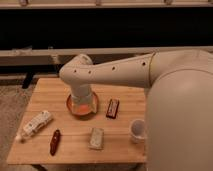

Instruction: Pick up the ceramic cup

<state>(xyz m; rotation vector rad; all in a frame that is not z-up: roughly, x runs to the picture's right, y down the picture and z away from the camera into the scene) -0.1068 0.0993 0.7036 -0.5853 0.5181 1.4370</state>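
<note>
One camera, high behind the arm, looking forward and down.
Arm (170, 85) fills right foreground; worktop (50, 92) mid-range below; gripper (81, 102) down over orange bowl (82, 114), centre-left.

No readable text anywhere, even on the claw (81, 103) above the bowl (93, 111).

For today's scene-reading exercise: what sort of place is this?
Probably an indoor test space: a wooden table holding a ceramic cup and wrapped bar, with the gripper over the orange bowl.
</note>
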